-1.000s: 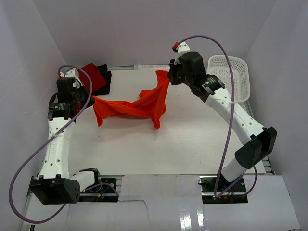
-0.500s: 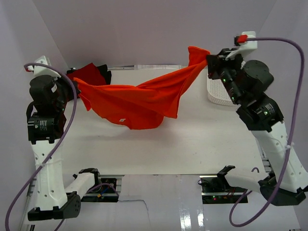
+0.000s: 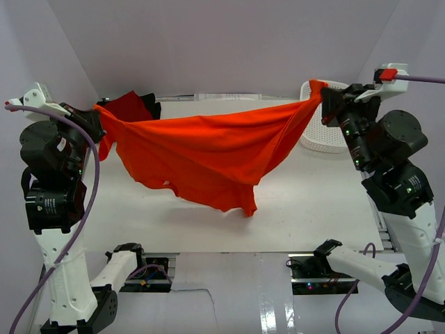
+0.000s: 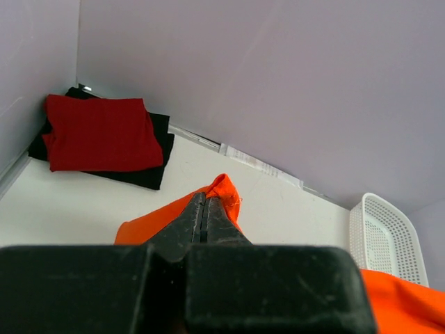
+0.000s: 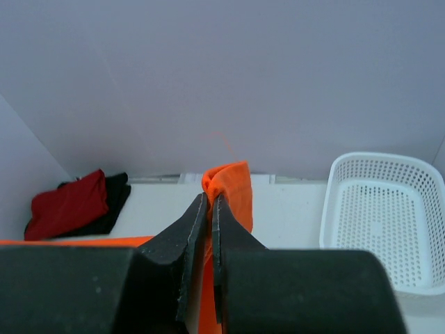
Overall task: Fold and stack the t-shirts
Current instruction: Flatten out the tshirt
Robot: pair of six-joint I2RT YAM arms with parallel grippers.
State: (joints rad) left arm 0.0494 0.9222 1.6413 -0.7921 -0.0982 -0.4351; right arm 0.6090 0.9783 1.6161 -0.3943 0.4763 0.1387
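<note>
The bright orange t-shirt hangs stretched in the air between both arms, sagging to a low point near the table's front middle. My left gripper is shut on its left corner. My right gripper is shut on the right corner. A folded crimson t-shirt lies on a folded black t-shirt in the far left corner of the table; both also show in the right wrist view, crimson over black.
A white perforated basket stands at the far right of the table, seen too from the left wrist and the right wrist. Grey walls close in the back and both sides.
Both arms have risen and swung apart, left going left and right going right. The orange t-shirt went from a twisted length hanging between both grippers to a wide sagging sheet held higher.
</note>
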